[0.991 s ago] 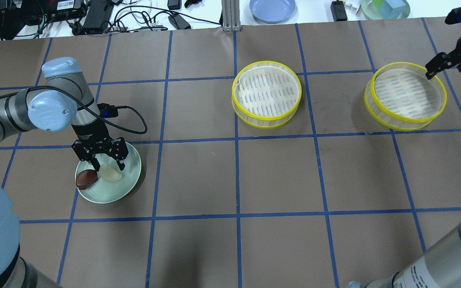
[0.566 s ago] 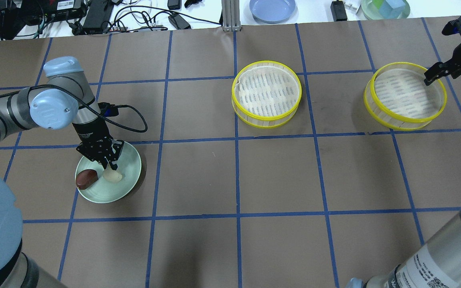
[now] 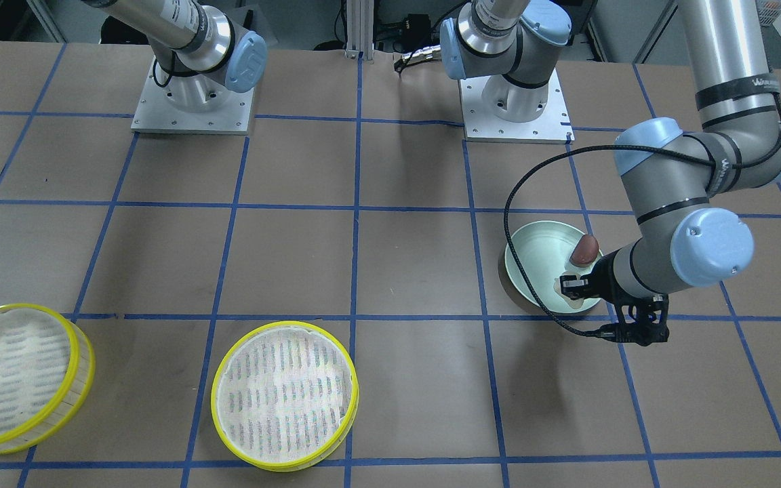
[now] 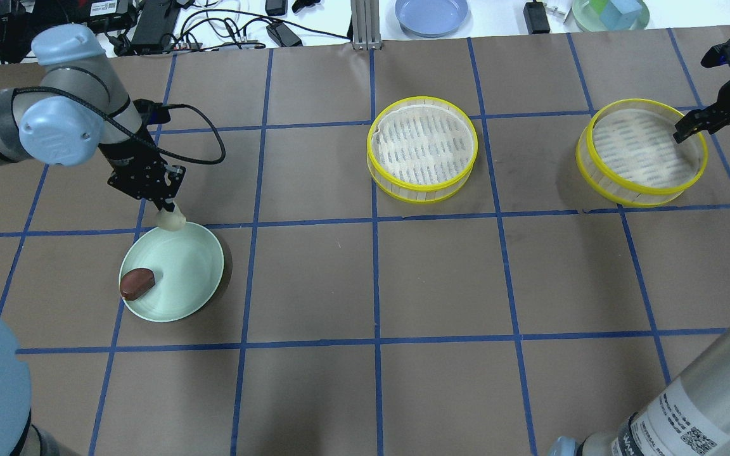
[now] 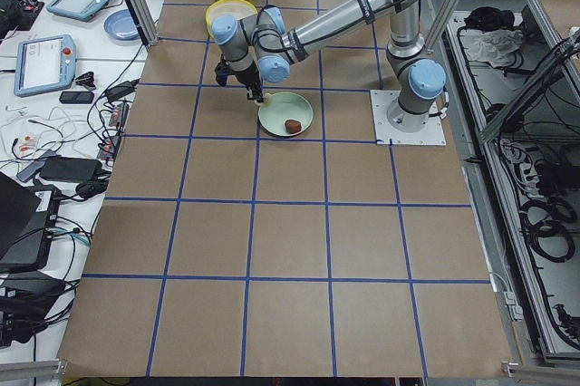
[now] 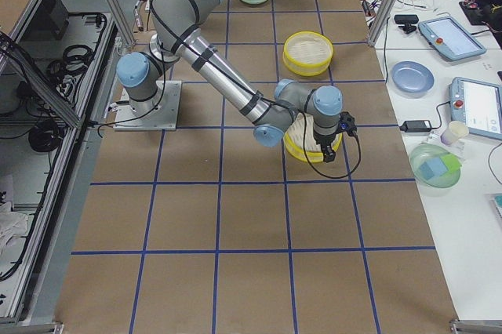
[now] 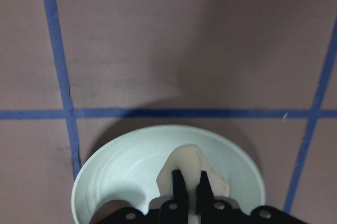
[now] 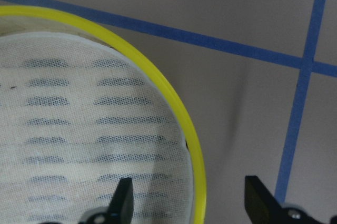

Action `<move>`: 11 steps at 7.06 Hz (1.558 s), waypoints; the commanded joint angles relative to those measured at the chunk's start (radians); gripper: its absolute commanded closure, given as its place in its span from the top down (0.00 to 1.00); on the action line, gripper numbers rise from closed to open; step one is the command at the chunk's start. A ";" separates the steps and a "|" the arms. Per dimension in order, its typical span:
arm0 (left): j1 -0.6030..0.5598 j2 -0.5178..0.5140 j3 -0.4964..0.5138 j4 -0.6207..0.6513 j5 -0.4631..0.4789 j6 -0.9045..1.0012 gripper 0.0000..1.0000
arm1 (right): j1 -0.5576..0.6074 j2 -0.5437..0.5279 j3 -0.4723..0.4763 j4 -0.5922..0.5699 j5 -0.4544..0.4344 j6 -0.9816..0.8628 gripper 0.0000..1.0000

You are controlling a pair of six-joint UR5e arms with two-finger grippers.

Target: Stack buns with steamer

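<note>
My left gripper (image 4: pixel 166 211) is shut on the pale cream bun (image 4: pixel 171 220) and holds it in the air over the far rim of the pale green plate (image 4: pixel 194 278). The left wrist view shows the bun (image 7: pixel 188 162) pinched between both fingers (image 7: pixel 179 184). The dark reddish-brown bun (image 4: pixel 137 282) lies on the plate's left side. One yellow-rimmed steamer tray (image 4: pixel 422 149) stands mid-table and a second one (image 4: pixel 642 152) at the right. My right gripper (image 4: pixel 685 130) is open at the second tray's far right rim (image 8: pixel 158 82), with one finger inside and one outside.
A blue plate (image 4: pixel 431 14), a green dish (image 4: pixel 610 14) and cables lie on the white bench beyond the table's far edge. The arm bases (image 3: pixel 192 102) stand on the robot's side. Brown table with blue grid lines lies between the plate and the trays.
My left gripper closed on the cream bun and lifted it off the plate toward the far rim. The brown bun stayed. My right gripper shifted slightly at the right tray's rim.
</note>
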 commanded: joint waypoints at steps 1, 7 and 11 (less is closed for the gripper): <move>-0.116 0.021 0.120 0.029 -0.153 -0.201 0.00 | 0.000 0.006 0.002 0.014 -0.009 -0.003 0.35; -0.342 -0.177 0.122 0.554 -0.515 -0.558 0.00 | 0.001 -0.049 -0.006 0.056 -0.098 0.014 0.00; -0.364 -0.287 0.134 0.622 -0.593 -0.558 0.26 | 0.071 -0.132 -0.006 0.144 -0.105 0.172 0.00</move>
